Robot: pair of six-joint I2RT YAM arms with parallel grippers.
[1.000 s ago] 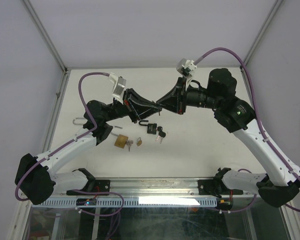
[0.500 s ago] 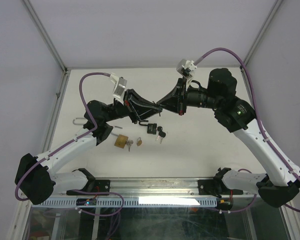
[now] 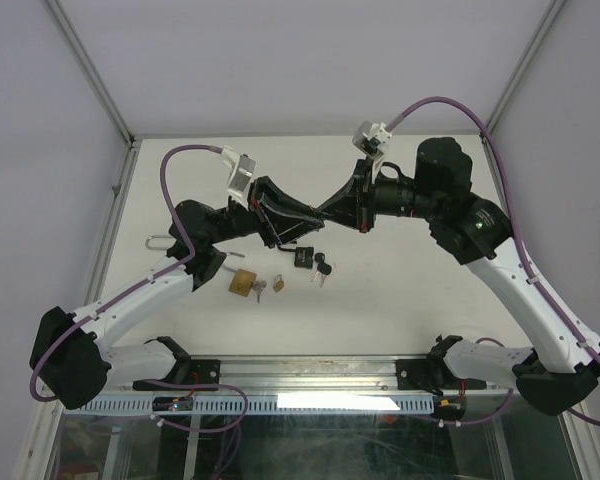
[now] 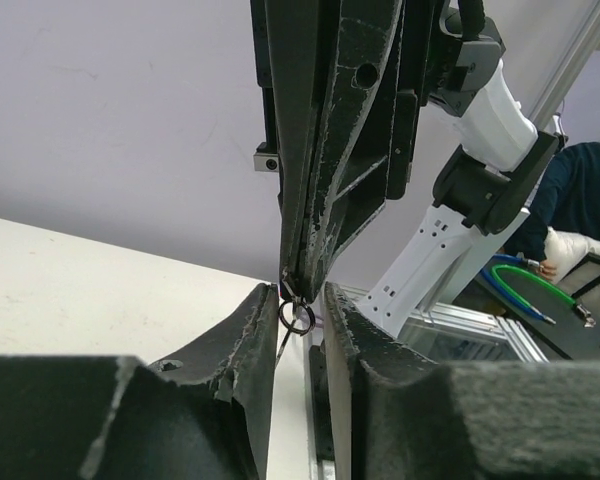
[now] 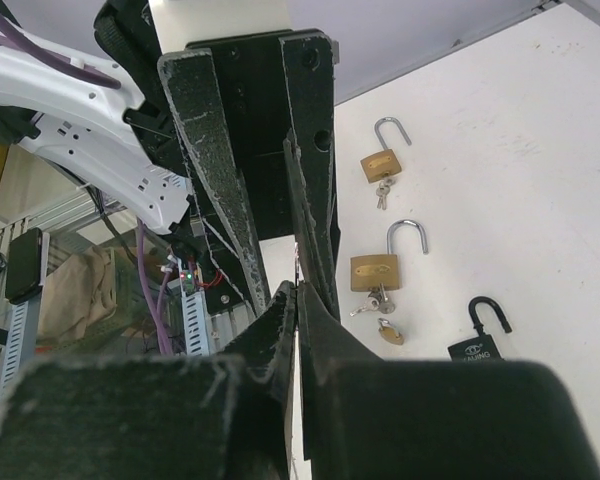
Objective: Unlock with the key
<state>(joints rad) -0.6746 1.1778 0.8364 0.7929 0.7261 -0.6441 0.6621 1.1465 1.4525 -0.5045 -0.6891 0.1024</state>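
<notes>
Room: pale lilac walls on 3 sides, alu frame posts at the corners. Left wrist view shows, past the table edge, a person in dark blue.

White table, matte, bare apart from a small cluster of locks near centre-left.

L arm & R arm reach in from the near edge and meet tip to tip above mid-table.

R fingers: pinched shut on the key ring, held up in the air, well above the table. L fingers: narrow gap, ring hangs in that gap just under the R tips; can't tell if it touches either side.

On the table, below the tips: black padlock, shackle up, with black-headed keys just beside it to the right. Brass padlock to its left, shackle up, small keys next to its body. 2nd brass padlock further left, near the L arm, shackle up, keys at its base.
</notes>
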